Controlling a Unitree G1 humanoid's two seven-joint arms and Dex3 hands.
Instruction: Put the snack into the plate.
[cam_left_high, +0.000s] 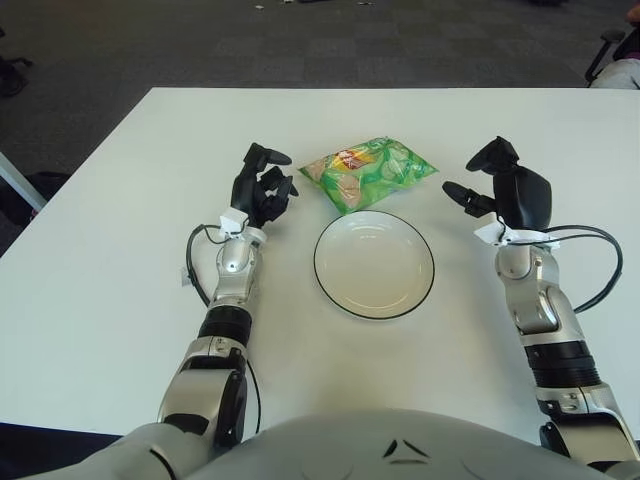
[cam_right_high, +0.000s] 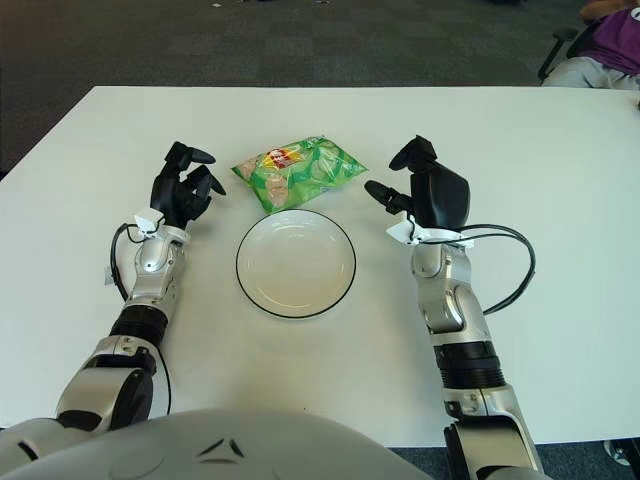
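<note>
- The snack (cam_left_high: 367, 173), a green crinkly bag with a red and yellow label, lies flat on the white table (cam_left_high: 120, 250), just beyond the far rim of the plate (cam_left_high: 374, 264).
- The bag's near edge comes very close to the plate's rim; whether the two touch cannot be told.
- The plate is white with a thin dark rim, round and shallow, and sits on the table between the two arms with nothing in it.
- The left hand (cam_left_high: 262, 190) shows to the left of the snack and the plate, near them but apart from both; its dark fingers (cam_left_high: 272, 157) are loosely curled and hold nothing.
- The right hand (cam_left_high: 505, 185) shows to the right of the snack, well clear of it, raised at the wrist; its fingers (cam_left_high: 456, 192) are partly open and point toward the bag, holding nothing.
- A black cable (cam_left_high: 600, 260) loops out from the right forearm over the table.
- Dark carpet (cam_left_high: 300, 40) lies beyond the table's far edge.
</note>
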